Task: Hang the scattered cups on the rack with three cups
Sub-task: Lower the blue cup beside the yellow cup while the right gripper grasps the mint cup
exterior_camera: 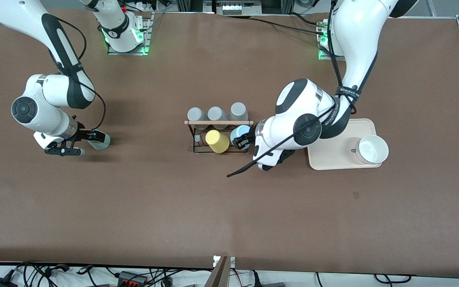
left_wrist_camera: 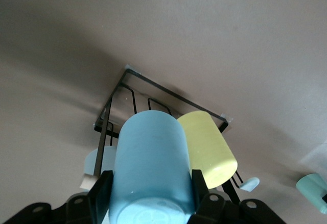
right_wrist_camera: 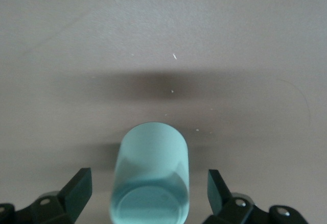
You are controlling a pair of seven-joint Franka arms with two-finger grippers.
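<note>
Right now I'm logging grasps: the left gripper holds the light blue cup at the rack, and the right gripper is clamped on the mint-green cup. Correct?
Not quite. The right gripper is open around the mint-green cup, as the right wrist view shows. The left gripper does hold the light blue cup at the rack.

The worktop point(exterior_camera: 229, 207) is plain brown. The rack point(exterior_camera: 218, 122) is black wire with a pale wooden dowel, bearing three grey cups point(exterior_camera: 216, 113), a yellow cup point(exterior_camera: 217, 141) and a light blue tumbler point(exterior_camera: 240, 132). The mint-green tumbler point(right_wrist_camera: 150, 173) is unpatterned; the tray point(exterior_camera: 333, 159) is cream.
</note>
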